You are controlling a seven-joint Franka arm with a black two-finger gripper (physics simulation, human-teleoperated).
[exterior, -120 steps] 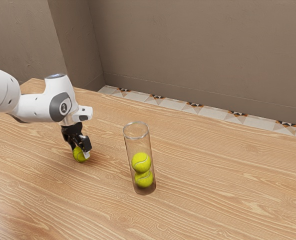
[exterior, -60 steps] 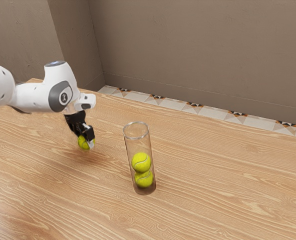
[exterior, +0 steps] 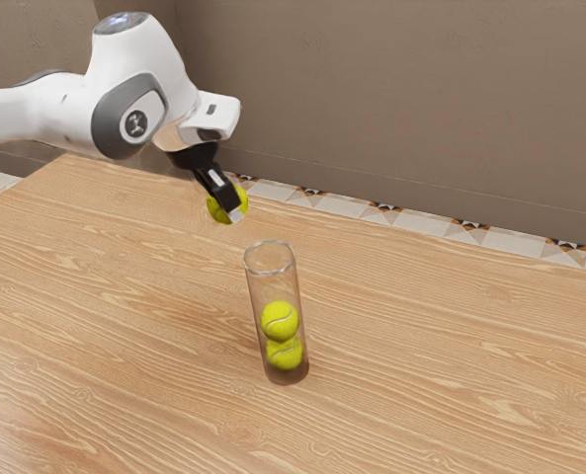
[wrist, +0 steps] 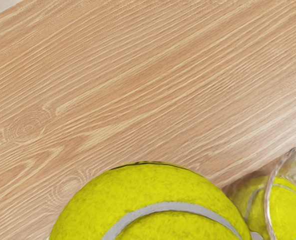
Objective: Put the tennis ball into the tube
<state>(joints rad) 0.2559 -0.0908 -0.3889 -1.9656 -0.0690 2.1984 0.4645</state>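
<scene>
Tennis ball (exterior: 215, 208) aloft: the carry step
The pincer (exterior: 227, 204) pinches it above the surface (exterior: 125, 355), off to one side of the tube (exterior: 270, 290); next, probably, centre it over the rim (exterior: 271, 274) before lowering.

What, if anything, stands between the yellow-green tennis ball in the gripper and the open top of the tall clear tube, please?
Nothing visible stands between the ball, held in the gripper, and the tube; the two yellow-green balls inside sit well below its rim.
</scene>
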